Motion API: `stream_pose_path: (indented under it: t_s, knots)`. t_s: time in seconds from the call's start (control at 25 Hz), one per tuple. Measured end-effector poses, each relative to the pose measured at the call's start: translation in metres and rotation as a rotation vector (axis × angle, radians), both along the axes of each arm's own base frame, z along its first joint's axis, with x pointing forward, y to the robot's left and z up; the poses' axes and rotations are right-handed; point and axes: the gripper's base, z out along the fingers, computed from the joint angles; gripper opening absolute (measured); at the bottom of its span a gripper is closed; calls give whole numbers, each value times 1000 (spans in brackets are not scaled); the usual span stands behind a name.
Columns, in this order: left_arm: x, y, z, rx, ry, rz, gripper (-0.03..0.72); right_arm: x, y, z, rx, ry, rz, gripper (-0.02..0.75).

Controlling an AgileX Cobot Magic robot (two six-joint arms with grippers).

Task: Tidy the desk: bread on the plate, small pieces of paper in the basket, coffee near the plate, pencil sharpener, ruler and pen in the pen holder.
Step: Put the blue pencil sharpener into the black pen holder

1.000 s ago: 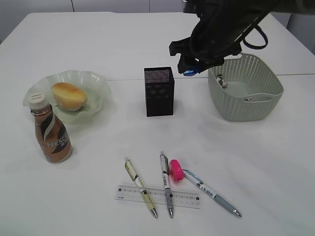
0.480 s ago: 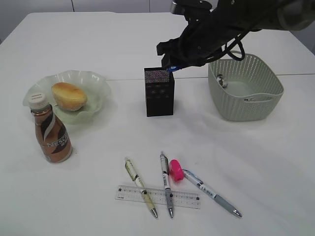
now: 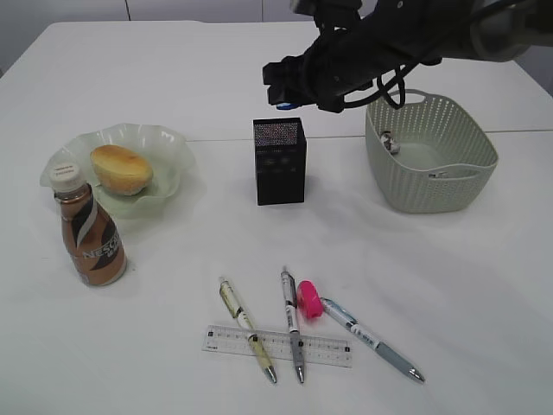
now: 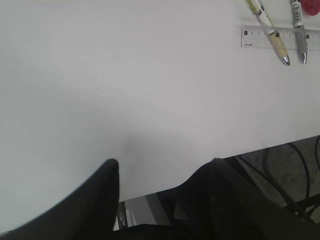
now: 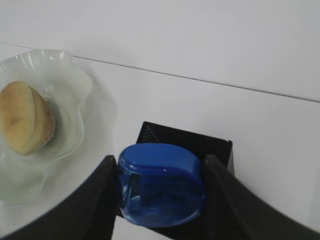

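My right gripper (image 3: 285,97) is shut on a blue pencil sharpener (image 5: 161,185) and hangs just above the back rim of the black mesh pen holder (image 3: 279,162). The bread (image 3: 121,169) lies on the pale green plate (image 3: 168,143), and the coffee (image 3: 89,233) stands upright right in front of it. A clear ruler (image 3: 226,339) lies near the front edge under two pens (image 3: 246,327) (image 3: 292,324). A third pen (image 3: 371,339) and a pink sharpener (image 3: 309,299) lie beside them. The basket (image 3: 432,186) holds a small crumpled paper (image 3: 388,141). My left gripper (image 4: 164,162) is open and empty, high over the desk's edge.
The desk (image 3: 173,69) has a thin seam running behind the pen holder. In the left wrist view the ruler (image 4: 260,37) and pen tips (image 4: 284,57) sit at the top right. Dark cables and floor show beyond the desk's front edge (image 4: 270,145).
My right arm has carried the blue sharpener leftward, from beside the basket to over the pen holder. Nothing on the desk has moved.
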Motion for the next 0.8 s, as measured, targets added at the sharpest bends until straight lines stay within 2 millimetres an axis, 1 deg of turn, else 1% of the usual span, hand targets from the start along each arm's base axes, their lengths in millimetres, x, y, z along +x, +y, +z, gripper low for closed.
stream_pose_path:
  t_s: [0.12,0.24,0.4,0.56,0.8]
  knots:
    - [0,0,0,0,0,0,415,7,4,2,23,-21,7,372]
    - [0,0,0,0,0,0,415,11,7,0,27,-22,21,372]
    - [0,0,0,0,0,0,415,10,12,-11,-3,-2,62,372]
    - [0,0,0,0,0,0,415,12,13,-19,-17,6,75,372]
    - [0,0,0,0,0,0,415,13,14,-26,-48,-2,104,372]
